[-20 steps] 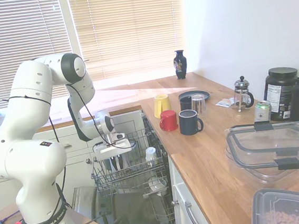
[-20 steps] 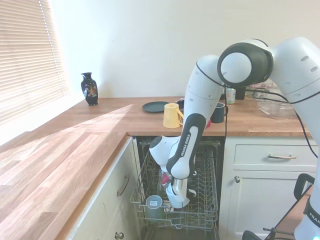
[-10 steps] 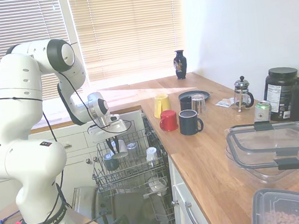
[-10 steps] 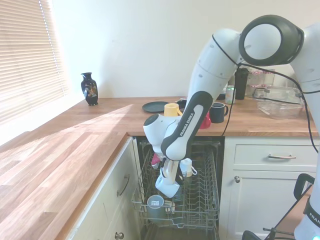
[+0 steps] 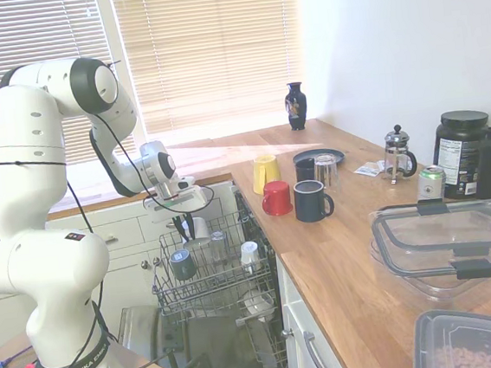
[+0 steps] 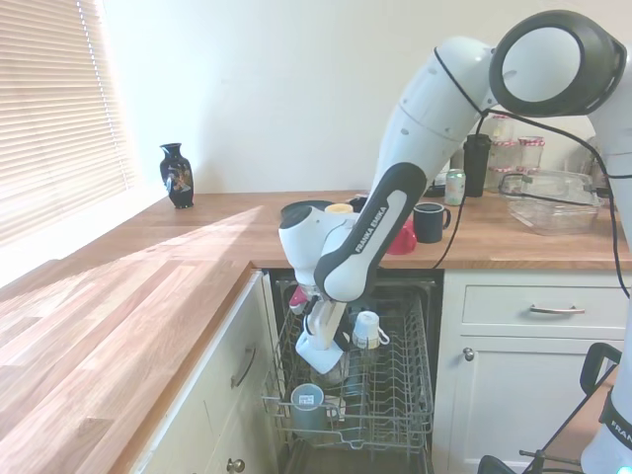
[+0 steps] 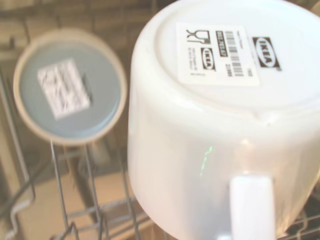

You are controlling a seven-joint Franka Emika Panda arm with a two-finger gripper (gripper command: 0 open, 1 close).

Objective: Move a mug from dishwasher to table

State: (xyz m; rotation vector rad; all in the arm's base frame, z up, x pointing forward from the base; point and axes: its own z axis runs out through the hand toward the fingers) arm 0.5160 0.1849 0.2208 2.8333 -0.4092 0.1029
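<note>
The white mug hangs bottom-up just above the dishwasher's grey wire rack, with my gripper shut on it. From the other side, the gripper holds the mug over the rack's back left part. In the wrist view the mug fills most of the picture, barcode label on its base and handle toward the camera. The wooden table runs along the right of the dishwasher.
A blue-grey mug and a narrow white cup stand upside down in the rack. On the table are a yellow cup, red mug, dark blue mug, glass, plate, vase, French press, can and plastic boxes.
The gripper has risen out of the rack with the white mug in it and shifted toward the rack's back. The blue-grey mug and white cup stayed put.
</note>
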